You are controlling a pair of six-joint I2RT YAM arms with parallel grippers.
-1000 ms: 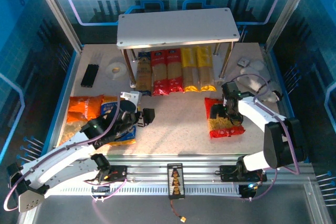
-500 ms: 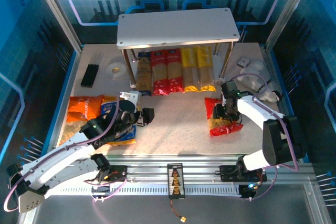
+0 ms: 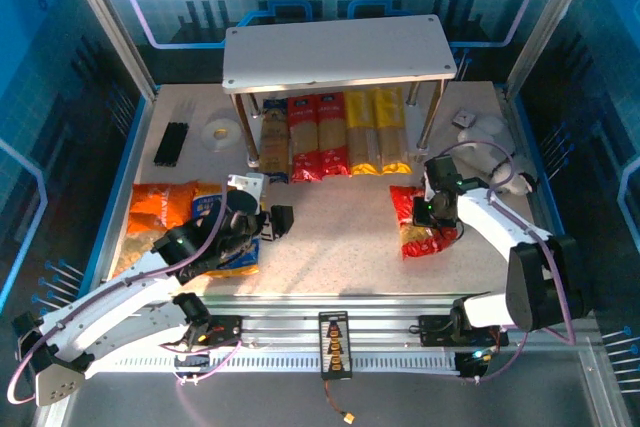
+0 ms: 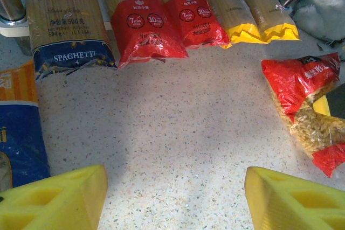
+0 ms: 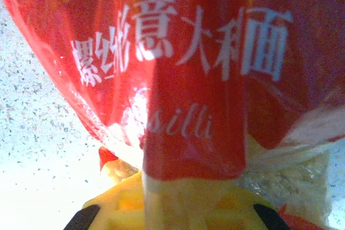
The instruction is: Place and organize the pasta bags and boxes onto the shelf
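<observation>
Since a second earlier the right fingers (image 5: pixel 124 206) had gone from wide apart to nearly shut, and the red bag (image 3: pixel 420 240) had bunched narrower under them. They pinched a fold of its red film, with pale pasta showing beside the fold in the wrist view. I judged the bag soft and slack. Its loose short pasta would shift and sag below any grip, the glossy film could slip, and a hard squeeze might crack the pieces. A hold on gathered film near one end therefore looked sounder than one across the filled middle. The bag sat on the bench (image 3: pixel 340 212), in front of the shelf (image 3: pixel 340 52) near its right leg; whether it had left the surface I could not tell. The left fingers (image 4: pixel 59 200) stood wide and empty in front of the shelf's left end.
</observation>
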